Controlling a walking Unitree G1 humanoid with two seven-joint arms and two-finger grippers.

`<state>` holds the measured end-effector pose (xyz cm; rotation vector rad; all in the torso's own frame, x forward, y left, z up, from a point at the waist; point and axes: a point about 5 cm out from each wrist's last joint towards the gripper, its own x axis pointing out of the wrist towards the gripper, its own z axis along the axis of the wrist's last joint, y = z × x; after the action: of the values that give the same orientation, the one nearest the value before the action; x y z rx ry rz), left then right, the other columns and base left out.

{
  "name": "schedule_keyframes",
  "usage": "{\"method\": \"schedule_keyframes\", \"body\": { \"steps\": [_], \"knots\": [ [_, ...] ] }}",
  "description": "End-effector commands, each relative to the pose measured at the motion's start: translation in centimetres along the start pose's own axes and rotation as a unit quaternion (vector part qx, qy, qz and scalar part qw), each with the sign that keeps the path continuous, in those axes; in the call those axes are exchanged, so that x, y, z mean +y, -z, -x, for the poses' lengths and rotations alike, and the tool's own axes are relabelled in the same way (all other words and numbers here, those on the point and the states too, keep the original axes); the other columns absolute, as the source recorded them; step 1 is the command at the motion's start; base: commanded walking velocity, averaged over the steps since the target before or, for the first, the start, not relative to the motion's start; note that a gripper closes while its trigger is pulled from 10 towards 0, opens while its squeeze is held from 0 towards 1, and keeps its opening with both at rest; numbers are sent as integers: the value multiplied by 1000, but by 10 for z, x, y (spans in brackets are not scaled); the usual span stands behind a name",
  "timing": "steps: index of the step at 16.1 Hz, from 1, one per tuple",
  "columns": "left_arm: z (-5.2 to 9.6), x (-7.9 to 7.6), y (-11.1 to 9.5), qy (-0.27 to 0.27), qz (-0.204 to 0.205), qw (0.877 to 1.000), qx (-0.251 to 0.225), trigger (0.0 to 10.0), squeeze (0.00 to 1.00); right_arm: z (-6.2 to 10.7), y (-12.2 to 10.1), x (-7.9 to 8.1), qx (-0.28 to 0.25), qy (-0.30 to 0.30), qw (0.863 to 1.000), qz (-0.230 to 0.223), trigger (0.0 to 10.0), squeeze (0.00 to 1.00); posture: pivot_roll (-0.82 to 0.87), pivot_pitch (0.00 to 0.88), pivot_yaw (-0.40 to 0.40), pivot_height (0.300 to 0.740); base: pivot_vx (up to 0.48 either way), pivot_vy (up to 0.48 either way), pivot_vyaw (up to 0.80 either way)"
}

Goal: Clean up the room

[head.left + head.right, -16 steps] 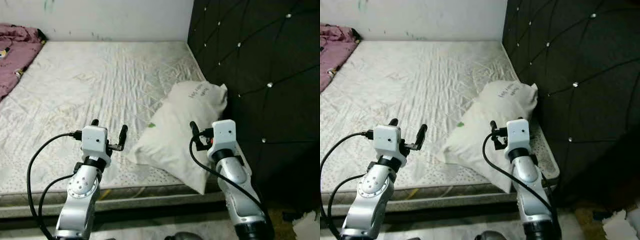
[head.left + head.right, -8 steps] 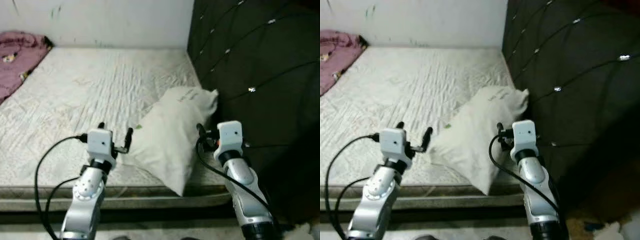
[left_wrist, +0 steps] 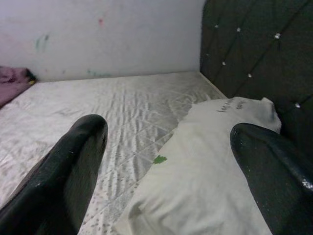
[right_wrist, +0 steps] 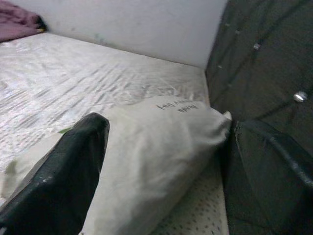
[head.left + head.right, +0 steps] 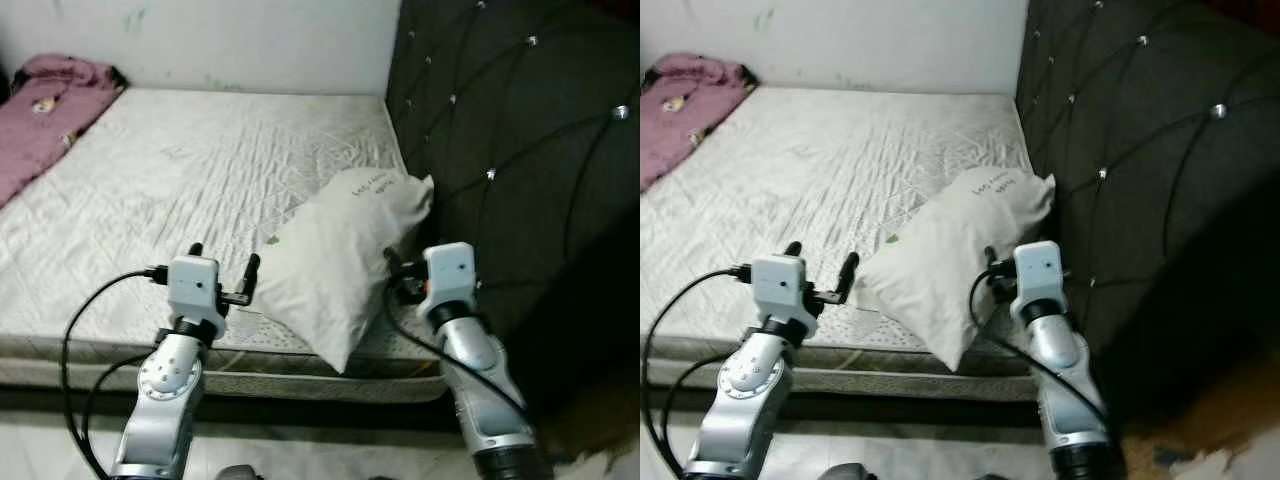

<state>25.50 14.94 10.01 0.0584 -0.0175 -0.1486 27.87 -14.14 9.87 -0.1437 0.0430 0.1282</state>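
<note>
Pillow (image 5: 340,255) in a white case lies tilted on the bare quilted mattress (image 5: 180,180), near the bed's front edge and close beside the dark tufted headboard (image 5: 500,130) with its shiny buttons. One corner of the pillow hangs a little past the mattress edge. Dark writing runs along the end of the pillow nearest the headboard, too small to read, and a small green mark sits on its side. A pink blanket (image 5: 45,110), bunched up, lies at the far left corner of the bed against the white wall (image 5: 220,40).

The left tool (image 5: 222,270) is held up in front of the bed, just left of the pillow, its two black fingers (image 3: 63,171) spread apart and empty. The right tool (image 5: 992,268) is held up at the pillow's right side, next to the headboard, its fingers (image 4: 63,171) likewise spread wide, with the pillow seen between them; whether they touch it cannot be told.
</note>
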Motion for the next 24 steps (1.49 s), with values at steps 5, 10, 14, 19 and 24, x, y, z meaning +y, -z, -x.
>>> {"method": "schedule_keyframes", "body": {
  "steps": [5,10,14,19,24],
  "knots": [
    [-1,3,-3,0,2,1000,-6,10000,0,-2,-6,2,-11,-2,1000,-1,10000,0,8,0,-10,740,0,0,131],
    [-1,2,-3,2,2,1000,-6,10000,0,-3,-6,1,-13,0,1000,-1,10000,0,8,0,-10,740,250,0,0],
    [-2,2,-1,7,2,1000,-1,10000,0,-3,-8,0,-16,4,1000,-1,10000,0,7,0,-10,740,248,0,0],
    [-2,1,-1,8,1,1000,1,10000,0,-3,-7,0,-15,4,1000,-2,10000,0,9,0,-9,740,257,0,0],
    [-3,0,-1,13,3,1000,-1,10000,0,-4,-7,0,-15,4,1000,-1,10000,0,9,0,-10,740,260,0,0]
  ]
}}
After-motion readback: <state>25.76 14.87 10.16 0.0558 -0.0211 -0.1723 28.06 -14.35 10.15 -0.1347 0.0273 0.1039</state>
